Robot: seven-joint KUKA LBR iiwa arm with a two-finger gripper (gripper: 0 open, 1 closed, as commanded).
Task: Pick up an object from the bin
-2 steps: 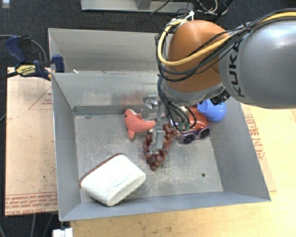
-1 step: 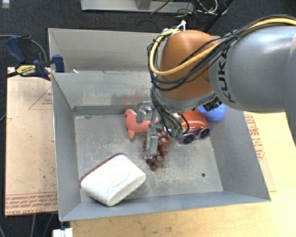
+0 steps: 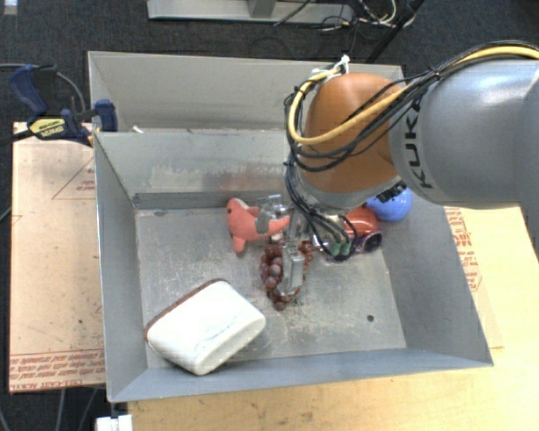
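Note:
My gripper (image 3: 294, 275) reaches down to the bin floor near the middle, under the orange wrist cover. It is right against a dark red knobbly string of beads (image 3: 272, 278) that lies on the floor just to its left. A pink soft toy (image 3: 243, 223) lies a little up and to the left of the gripper. To its right, partly under the arm, sits a red and black thing (image 3: 366, 229). A blue ball (image 3: 393, 206) shows behind that.
A white rounded block (image 3: 206, 327) lies in the front left corner of the bin. The arm and its cables hang over the bin's right back part and hide the floor there.

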